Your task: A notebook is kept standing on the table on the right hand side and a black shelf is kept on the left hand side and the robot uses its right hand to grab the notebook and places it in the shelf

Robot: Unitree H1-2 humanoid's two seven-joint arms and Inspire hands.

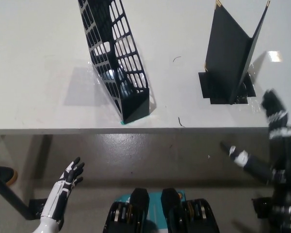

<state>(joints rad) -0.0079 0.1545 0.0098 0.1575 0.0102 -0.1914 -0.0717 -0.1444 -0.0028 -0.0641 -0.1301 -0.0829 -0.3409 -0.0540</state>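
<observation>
The notebook (231,53) stands up on the white tabletop (39,73), on the right side. It is black and a little open, like a tent. Its two covers meet along an edge that runs from the tabletop up and away toward the far side, so its long side goes up and down. The gap between the covers faces the far side. The top corners show small gold tips. The bottom of the notebook sits on a dark flat patch (211,87) on the tabletop.

The shelf (115,58) is on the left side, well apart from the notebook. It is a black holder with walls full of square holes. It is long and thin, and it runs from the near edge of the tabletop away toward the far side. Its closed, short end is near the front edge.

The right hand (274,109) is black and blurry. It is up at the near right edge of the tabletop, near the notebook but not touching it. It is open.

The left hand (72,174) is white and rests low, below the tabletop on the left. Its fingers are spread apart and it holds nothing.
</observation>
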